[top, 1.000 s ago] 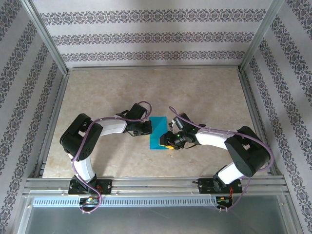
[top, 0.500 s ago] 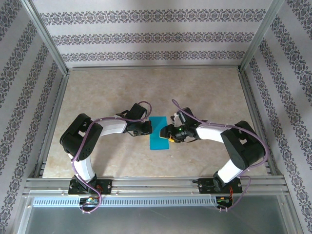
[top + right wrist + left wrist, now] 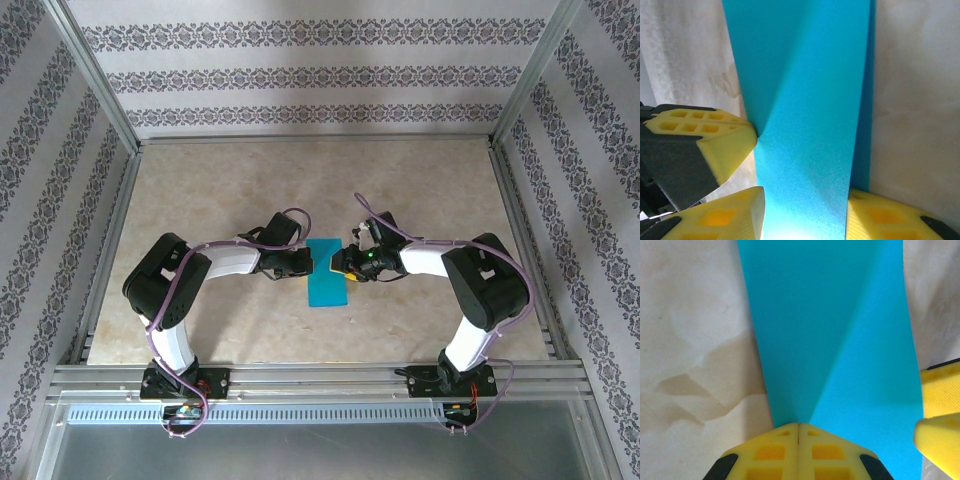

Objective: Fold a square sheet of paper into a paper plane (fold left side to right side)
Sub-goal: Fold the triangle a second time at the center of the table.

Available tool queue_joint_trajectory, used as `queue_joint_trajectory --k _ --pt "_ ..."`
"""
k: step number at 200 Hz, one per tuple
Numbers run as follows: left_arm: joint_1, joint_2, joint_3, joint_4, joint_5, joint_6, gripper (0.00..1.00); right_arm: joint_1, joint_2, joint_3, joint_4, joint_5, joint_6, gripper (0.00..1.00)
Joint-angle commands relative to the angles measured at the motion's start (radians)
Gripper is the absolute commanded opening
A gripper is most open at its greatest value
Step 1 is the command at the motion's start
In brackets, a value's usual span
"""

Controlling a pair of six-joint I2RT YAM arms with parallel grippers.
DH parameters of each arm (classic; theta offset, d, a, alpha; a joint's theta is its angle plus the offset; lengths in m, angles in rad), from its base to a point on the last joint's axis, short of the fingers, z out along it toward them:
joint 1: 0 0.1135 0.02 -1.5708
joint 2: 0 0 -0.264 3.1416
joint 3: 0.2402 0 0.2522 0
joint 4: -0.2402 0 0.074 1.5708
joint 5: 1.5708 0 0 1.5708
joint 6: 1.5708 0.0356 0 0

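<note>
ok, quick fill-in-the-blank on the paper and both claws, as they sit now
1. The left claw is ___.
2. The right claw is ___, with one finger on either side of the blue paper.
3. On the table, the blue paper lies ___ the two claws.

Missing words: shut; open; between

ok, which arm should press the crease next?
Left, likely: left arm has jaws shut at the crease side of the folded teal-blue paper sheet; right arm straddles the open edge, jaws apart.
</note>
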Motion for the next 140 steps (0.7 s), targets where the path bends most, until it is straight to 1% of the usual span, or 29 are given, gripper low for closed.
queue_joint_trajectory --k 1,17,31,58,75,91,103,114,126,140 --pt "-0.008 -0.005 -0.028 -0.027 -0.021 0.027 0.04 -0.009 0.018 0.029 0.011 -0.008 -0.03 0.38" --pt "-0.008 -0.021 -0.024 -0.037 -0.028 0.042 0.15 -0.014 0.027 0.026 0.006 0.0 -0.031 0.31" --pt "-0.008 -0.044 -0.021 -0.05 -0.035 0.059 0.21 -0.014 0.03 0.026 -0.005 0.006 -0.037 0.26" --pt "-0.008 -0.131 -0.038 -0.058 -0.071 0.086 0.34 -0.013 0.023 0.025 -0.028 0.02 -0.049 0.12" --pt "-0.008 -0.197 -0.054 -0.058 -0.085 0.115 0.39 -0.012 0.011 0.026 -0.027 0.018 -0.044 0.06" --pt "-0.013 -0.248 -0.071 -0.056 -0.083 0.143 0.4 -0.009 -0.003 0.028 -0.026 0.016 -0.037 0.0" --pt "-0.026 -0.276 -0.081 -0.06 -0.084 0.166 0.4 -0.007 -0.013 0.032 -0.029 0.014 -0.03 0.0" --pt "-0.056 -0.298 -0.086 -0.073 -0.104 0.195 0.42 -0.006 -0.024 0.034 -0.029 0.013 -0.019 0.0" --pt "-0.105 -0.318 -0.09 -0.084 -0.131 0.242 0.45 -0.006 -0.036 0.035 -0.032 0.013 -0.002 0.0" --pt "-0.179 -0.334 -0.095 -0.1 -0.19 0.297 0.49 -0.007 -0.046 0.039 -0.046 0.008 0.024 0.0"
